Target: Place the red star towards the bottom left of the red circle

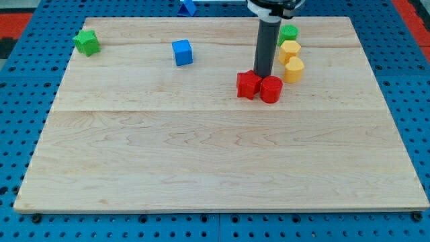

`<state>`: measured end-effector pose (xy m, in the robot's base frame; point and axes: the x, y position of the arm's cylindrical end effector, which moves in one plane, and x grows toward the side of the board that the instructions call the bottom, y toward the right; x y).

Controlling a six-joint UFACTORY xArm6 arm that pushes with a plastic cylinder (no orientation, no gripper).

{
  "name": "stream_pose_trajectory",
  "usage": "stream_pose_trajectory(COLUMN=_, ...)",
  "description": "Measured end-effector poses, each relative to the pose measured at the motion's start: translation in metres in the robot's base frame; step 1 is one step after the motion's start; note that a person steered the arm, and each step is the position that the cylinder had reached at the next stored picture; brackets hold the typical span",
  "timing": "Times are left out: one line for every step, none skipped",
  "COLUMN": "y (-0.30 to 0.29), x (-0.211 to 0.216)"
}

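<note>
Blue perforated bench (20, 168) beneath, carrying one pale wooden board (215, 161) that fills most of the view. One dark rod (264, 47) descending from the view's top, right of centre; no claw fitted, so nothing to read as open, closed or gripping. My tip (262, 74) set down on the board just behind the two red blocks, at the gap between them, and just left of the lower yellow block; contact with either red block not resolvable.

Seven blocks counted, plus one partly cropped:
- Red, two: red star (248, 85) immediately to the view's left of red circle (271, 89), the pair touching or nearly so, a little above the board's middle and right of centre. Star level with the circle rather than below it.
- Yellow, two: upper yellow block (289, 51) and lower yellow block (293, 69), stacked along a short column at the view's right of the rod, shapes rounded but not clearly made out.
- Green, two: green star (86, 42) near the board's top left corner; green block (289, 32) at the head of the yellow column, in plain view below the rod's mount.
- Blue, two: blue cube (182, 52) in the upper left-centre, well apart from the others; blue block (188, 7) off the board at the view's top edge, cropped.
</note>
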<state>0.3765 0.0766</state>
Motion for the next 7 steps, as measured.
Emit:
stream_pose_trajectory(y=-0.017, x=0.014)
stream_pose_trajectory(y=-0.032, x=0.028)
stream_pose_trajectory(y=0.002, x=0.024)
stream_pose_trajectory(y=0.014, x=0.025)
stream_pose_trajectory(y=0.002, x=0.03)
stream_pose_trajectory(y=-0.054, x=0.014)
stream_pose_trajectory(y=-0.098, x=0.016)
